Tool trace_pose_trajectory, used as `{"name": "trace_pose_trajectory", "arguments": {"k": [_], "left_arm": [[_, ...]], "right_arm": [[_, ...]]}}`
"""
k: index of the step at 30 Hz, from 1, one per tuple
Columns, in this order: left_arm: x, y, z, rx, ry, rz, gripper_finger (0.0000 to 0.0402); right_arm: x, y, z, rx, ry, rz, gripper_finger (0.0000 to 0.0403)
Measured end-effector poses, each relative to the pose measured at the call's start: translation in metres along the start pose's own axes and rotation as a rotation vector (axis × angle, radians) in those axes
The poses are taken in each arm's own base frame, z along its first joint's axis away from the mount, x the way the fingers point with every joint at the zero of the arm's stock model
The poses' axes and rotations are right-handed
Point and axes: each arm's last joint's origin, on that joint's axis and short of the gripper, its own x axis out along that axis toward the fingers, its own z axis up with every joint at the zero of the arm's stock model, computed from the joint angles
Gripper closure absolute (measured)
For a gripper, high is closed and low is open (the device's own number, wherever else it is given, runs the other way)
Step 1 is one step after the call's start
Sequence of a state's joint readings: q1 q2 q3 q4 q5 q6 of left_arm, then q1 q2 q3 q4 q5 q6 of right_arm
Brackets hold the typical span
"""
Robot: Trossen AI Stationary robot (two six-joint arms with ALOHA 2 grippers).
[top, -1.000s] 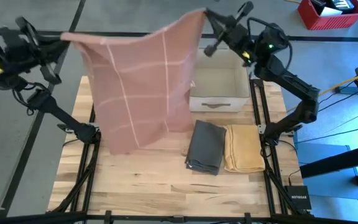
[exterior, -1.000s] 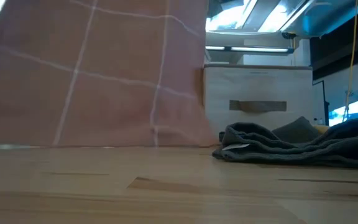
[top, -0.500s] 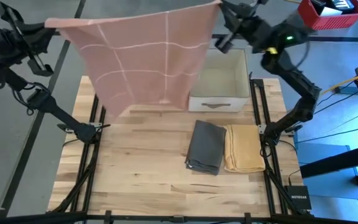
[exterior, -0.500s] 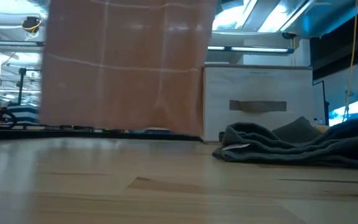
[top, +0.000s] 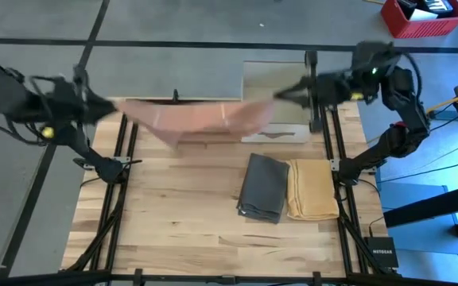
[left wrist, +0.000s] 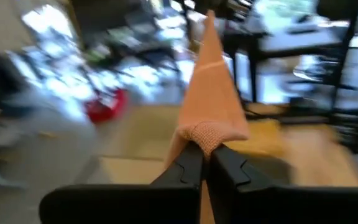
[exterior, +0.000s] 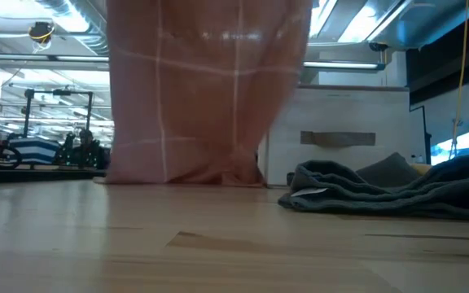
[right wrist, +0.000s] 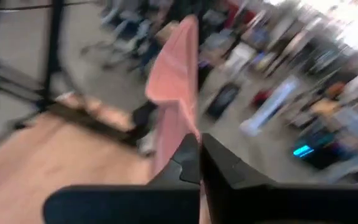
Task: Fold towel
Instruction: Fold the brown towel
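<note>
Two corners are already pinched, one in the left hand (top: 94, 102) and one in the right hand (top: 281, 95), so the pink towel (top: 201, 119) sags limp across the upper centre, and we judge it light, best held at corners.

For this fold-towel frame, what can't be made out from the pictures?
- Pink towel, high view: smeared by motion, so its edges and folds are unclear.
- White box, low view: its left part is hidden behind the hanging towel.
- Grey towel, low view: cut off by the right edge.
- Room behind, both wrist views: blurred by motion.
- Yellow towel: not identifiable in the low view.
</note>
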State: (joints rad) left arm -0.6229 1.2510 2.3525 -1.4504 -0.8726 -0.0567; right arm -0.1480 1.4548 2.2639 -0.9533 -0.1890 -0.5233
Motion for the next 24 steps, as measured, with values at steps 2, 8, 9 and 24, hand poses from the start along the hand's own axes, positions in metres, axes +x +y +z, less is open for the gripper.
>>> {"name": "trace_pose_trajectory", "arguments": {"k": [2,8,9,24], "left_arm": [[0.008,-0.015,-0.001,-0.048,0.048,-0.098,0.0401],[0.032,-0.071,-0.012,-0.132,0.269,-0.268,0.0401],[0.035,-0.081,-0.014,-0.149,0.291,-0.289,0.0401],[0.037,-0.198,-0.092,-0.369,0.636,-0.297,0.0401]], "right_arm": [[0.001,0.013,-0.002,0.078,0.058,0.071,0.04],[0.032,0.055,-0.01,0.217,0.259,0.262,0.0401],[0.039,0.062,-0.011,0.226,0.296,0.281,0.0401],[0.127,0.183,-0.027,0.258,0.669,0.474,0.0401]]}}
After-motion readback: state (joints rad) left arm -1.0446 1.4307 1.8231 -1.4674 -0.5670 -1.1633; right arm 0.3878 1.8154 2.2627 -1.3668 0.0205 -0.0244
